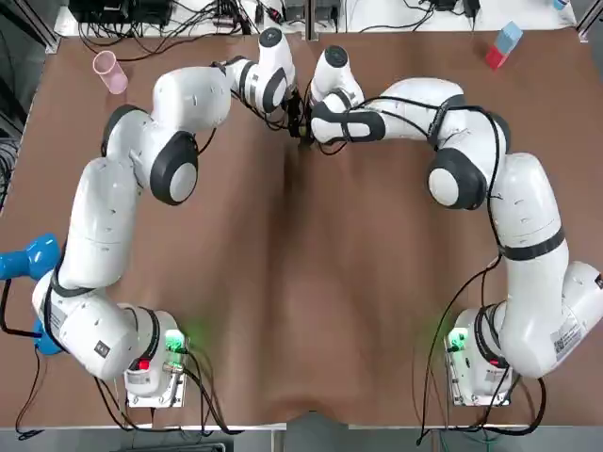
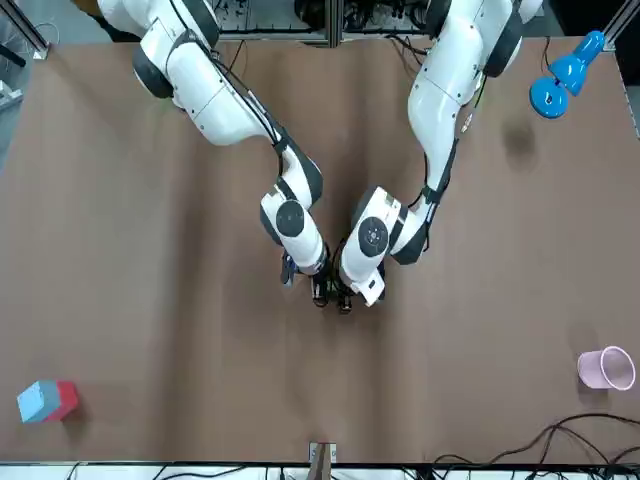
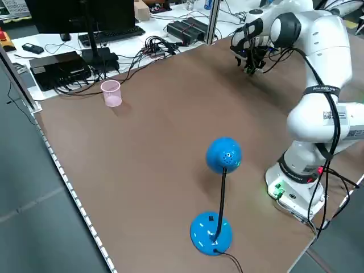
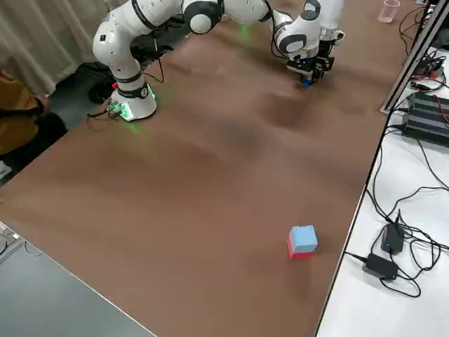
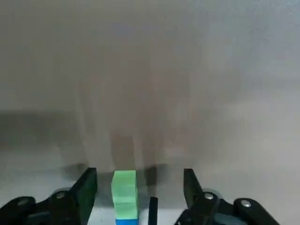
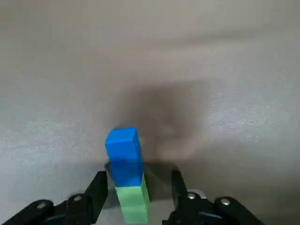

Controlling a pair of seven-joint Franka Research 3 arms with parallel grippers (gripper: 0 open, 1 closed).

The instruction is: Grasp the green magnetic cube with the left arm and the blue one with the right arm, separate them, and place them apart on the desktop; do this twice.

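DESK: How far along is the job?

PHOTO: Nothing is parted. The green cube (image 5: 124, 187) and blue cube (image 6: 123, 157) are stuck together end to end, at about 12 o'clock on the table (image 1: 301, 282) in the overhead view, on the far half from the arms' bases. No loose cube of either colour lies anywhere else. I'd say both grasps, the pull and both placements are to come. Which of the two rounds this is, the pictures don't say.

DESK: And the arms?

PHOTO: Both reach right across and meet over the pair, wrists nearly touching. The left comes in from about 10 o'clock and the right from about 2 o'clock.

DESK: Holding anything?

PHOTO: Not that I can see. The left hand (image 5: 138, 174) is spread wide, its fingers (image 5: 86, 192) straddling the pair with clear space on both sides. The right hand (image 6: 137, 178) is narrower, its fingers (image 6: 96, 194) close around the pair, with a gap showing on at least one side. By my reading neither hand has closed.

DESK: Anything else in shot?

PHOTO: A red-and-blue block (image 1: 503, 45) sits at 1 o'clock and a pink cup (image 1: 109, 72) at 11 o'clock. Both are well away from the hands.
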